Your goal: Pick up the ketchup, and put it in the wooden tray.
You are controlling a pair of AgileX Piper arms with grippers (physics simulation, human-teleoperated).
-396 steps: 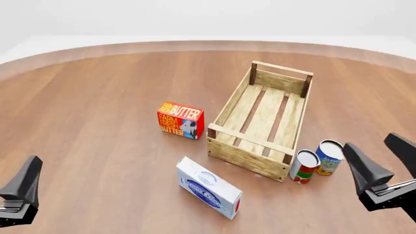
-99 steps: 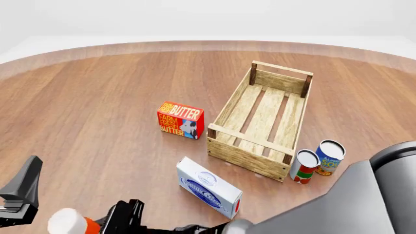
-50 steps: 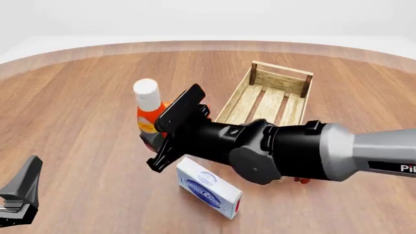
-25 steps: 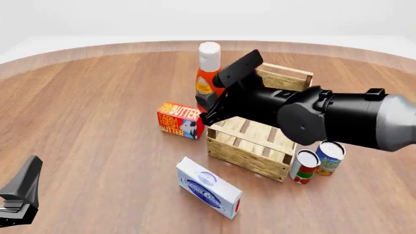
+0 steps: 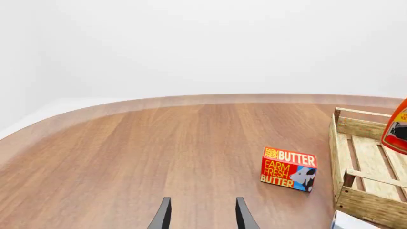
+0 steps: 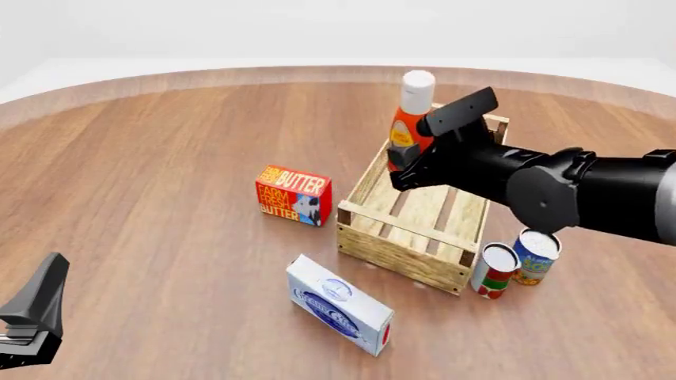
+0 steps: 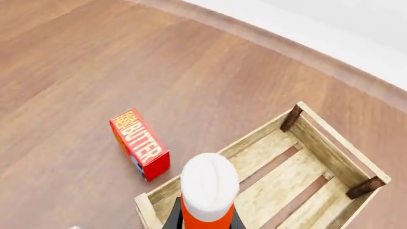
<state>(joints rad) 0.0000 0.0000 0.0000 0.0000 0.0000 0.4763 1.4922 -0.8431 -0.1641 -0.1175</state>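
Wooden tray (image 6: 428, 212) still empty. Right gripper (image 6: 414, 154) clamped on the ketchup (image 6: 410, 119), upright, aloft over the tray's left side. Left gripper (image 5: 201, 218) idle, fingers parted. Left to do: lowering, release.

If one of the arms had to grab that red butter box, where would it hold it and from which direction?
The butter box stands on a long edge, apart from the wooden tray, with its broad printed face toward the arms. A sensible grip, I think, is from straight above, fingers closing across its thin depth, front face to back face, near the middle. The idle left gripper is open on that side.
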